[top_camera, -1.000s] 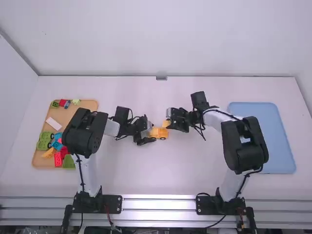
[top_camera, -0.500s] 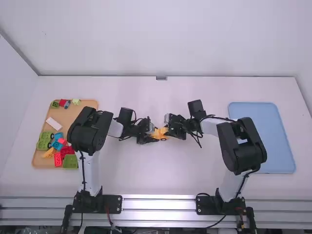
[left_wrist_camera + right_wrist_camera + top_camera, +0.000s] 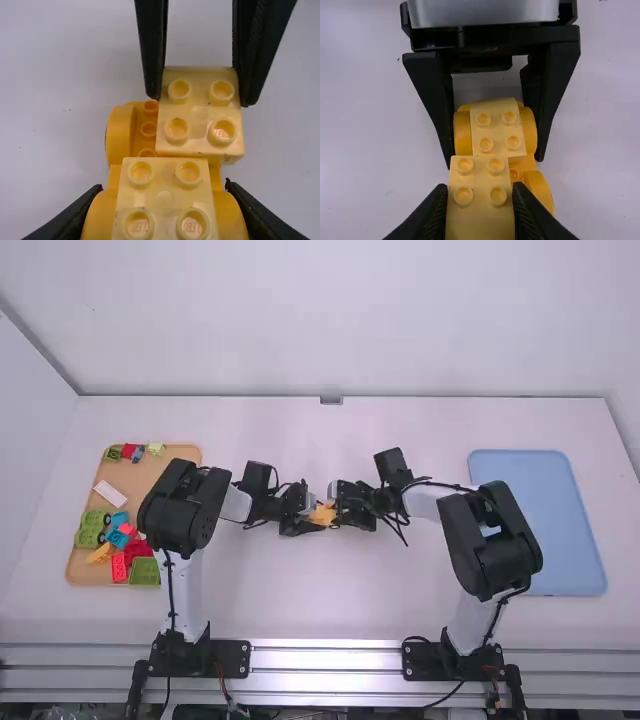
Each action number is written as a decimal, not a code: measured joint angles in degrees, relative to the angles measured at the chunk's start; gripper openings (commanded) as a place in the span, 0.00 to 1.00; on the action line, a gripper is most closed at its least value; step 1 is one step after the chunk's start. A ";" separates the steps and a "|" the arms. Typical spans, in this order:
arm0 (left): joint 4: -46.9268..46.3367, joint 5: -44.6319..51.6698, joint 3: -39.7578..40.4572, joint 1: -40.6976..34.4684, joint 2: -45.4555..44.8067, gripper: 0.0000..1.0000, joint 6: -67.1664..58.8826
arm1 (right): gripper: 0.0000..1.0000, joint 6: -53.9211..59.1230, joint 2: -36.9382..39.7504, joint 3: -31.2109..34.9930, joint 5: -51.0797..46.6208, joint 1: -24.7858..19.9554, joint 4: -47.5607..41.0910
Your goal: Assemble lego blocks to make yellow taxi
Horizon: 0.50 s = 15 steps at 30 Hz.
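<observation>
Nearest, the bases of the left arm point(image 3: 190, 657) and the right arm point(image 3: 455, 660) stand at the near edge of the worktop point(image 3: 300, 590). Beyond them, near the middle, the left gripper point(image 3: 316, 519) and the right gripper point(image 3: 337, 509) face each other over the yellow taxi parts. The left jaws pinch the yellow base point(image 3: 120, 135) at its rounded sides, with a first studded block point(image 3: 165, 196) on top. The right jaws pinch a second studded block point(image 3: 480, 200) by opposite sides, above the base's other end and beside the first block; whether it is seated is hard to judge.

To the left lies a tan tray point(image 3: 130, 476). Its near part carries a green block point(image 3: 145, 571), red blocks point(image 3: 119, 568) and a yellow piece point(image 3: 99, 554); next come blue blocks point(image 3: 118, 538) and a green wheeled piece point(image 3: 90, 530), then a white tile point(image 3: 110, 493); at the far end are a red piece point(image 3: 129, 450) and a pale green piece point(image 3: 155, 448). To the right lies a blue tray point(image 3: 570, 530). Farthest, a pale wall point(image 3: 330, 320) rises behind the worktop.
</observation>
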<state>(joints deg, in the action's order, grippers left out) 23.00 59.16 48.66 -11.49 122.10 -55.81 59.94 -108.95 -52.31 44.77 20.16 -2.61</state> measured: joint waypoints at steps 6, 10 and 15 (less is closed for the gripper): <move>-0.37 0.15 0.02 0.02 -0.02 0.44 -0.22 | 0.31 -0.98 0.00 0.22 -0.46 -0.09 2.58; -1.07 0.63 0.02 0.00 -0.02 0.41 -0.81 | 0.31 -1.07 0.00 0.22 -1.07 -0.09 2.62; -1.75 0.83 0.02 0.02 0.00 0.41 -1.88 | 0.32 -1.31 0.00 0.22 -1.14 -0.09 2.23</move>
<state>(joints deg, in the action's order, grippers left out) 21.26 59.99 48.69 -11.46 122.10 -57.69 58.63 -108.95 -52.10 43.64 20.08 -0.38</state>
